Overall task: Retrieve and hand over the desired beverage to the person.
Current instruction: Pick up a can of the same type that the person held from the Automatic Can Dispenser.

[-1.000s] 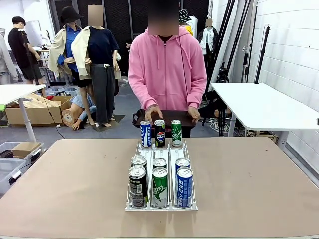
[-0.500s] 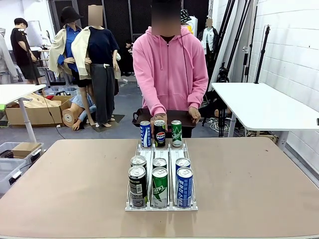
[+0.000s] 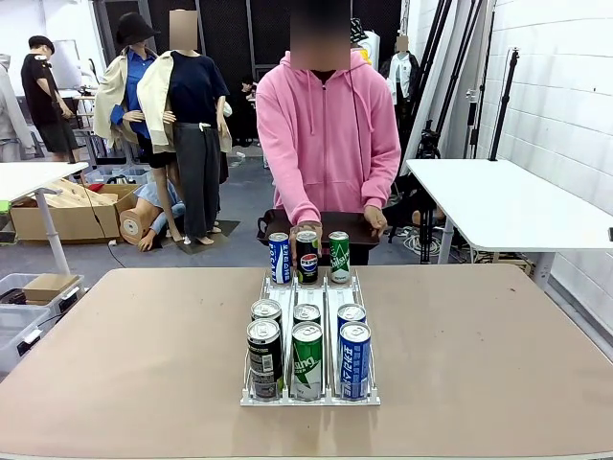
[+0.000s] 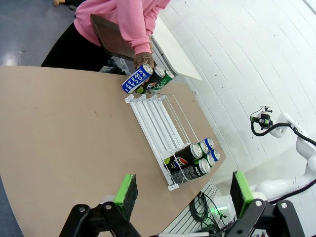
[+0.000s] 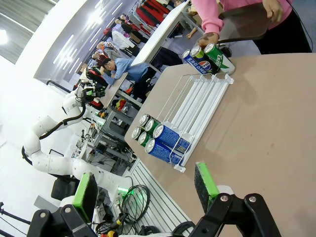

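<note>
A person (image 3: 326,125) in a pink hooded sweatshirt stands at the far side of the table, holding a dark tray (image 3: 337,225). One hand (image 3: 306,228) rests behind the black Pepsi can (image 3: 306,257). That can stands between a blue Pocari Sweat can (image 3: 279,259) and a green can (image 3: 339,257) at the far end of a white wire rack (image 3: 311,287). Several more cans (image 3: 307,359) fill the rack's near end. My left gripper (image 4: 184,192) hangs open above the table's near edge. My right gripper (image 5: 145,190) is open too, with nothing between its fingers.
The brown table (image 3: 144,345) has wide bare areas on both sides of the rack. A white table (image 3: 508,206) stands at the far right. Cardboard boxes (image 3: 67,206) and another white table sit at the far left.
The person's hand has moved from the tray's edge to behind the black Pepsi can. The cans and rack have not moved.
</note>
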Controlling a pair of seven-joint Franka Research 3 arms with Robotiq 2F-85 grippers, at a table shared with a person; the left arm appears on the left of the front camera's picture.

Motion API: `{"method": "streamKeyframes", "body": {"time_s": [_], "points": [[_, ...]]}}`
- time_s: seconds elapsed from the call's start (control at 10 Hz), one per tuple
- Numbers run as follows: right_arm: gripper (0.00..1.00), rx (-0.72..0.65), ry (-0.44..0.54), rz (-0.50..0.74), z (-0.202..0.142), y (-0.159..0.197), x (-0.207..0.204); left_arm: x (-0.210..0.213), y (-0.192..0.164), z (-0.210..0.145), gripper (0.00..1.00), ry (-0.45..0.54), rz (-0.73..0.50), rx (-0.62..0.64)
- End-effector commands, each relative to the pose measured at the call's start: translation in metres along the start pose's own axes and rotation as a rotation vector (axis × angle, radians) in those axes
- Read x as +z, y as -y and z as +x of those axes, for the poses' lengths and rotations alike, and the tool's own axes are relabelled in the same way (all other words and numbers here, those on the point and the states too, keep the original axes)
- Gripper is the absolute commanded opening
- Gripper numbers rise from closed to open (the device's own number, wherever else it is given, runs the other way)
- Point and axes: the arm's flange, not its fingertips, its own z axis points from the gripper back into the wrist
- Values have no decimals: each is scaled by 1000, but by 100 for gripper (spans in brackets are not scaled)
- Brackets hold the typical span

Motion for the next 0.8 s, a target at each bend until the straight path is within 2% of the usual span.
{"method": "streamKeyframes", "body": {"time_s": [0.0,0.7], "points": [[100,5,13,18,-2,1,-2,1,1,0,100,10,-10,3],[100,5,13,18,-2,1,-2,1,1,0,100,10,-10,3]]}}
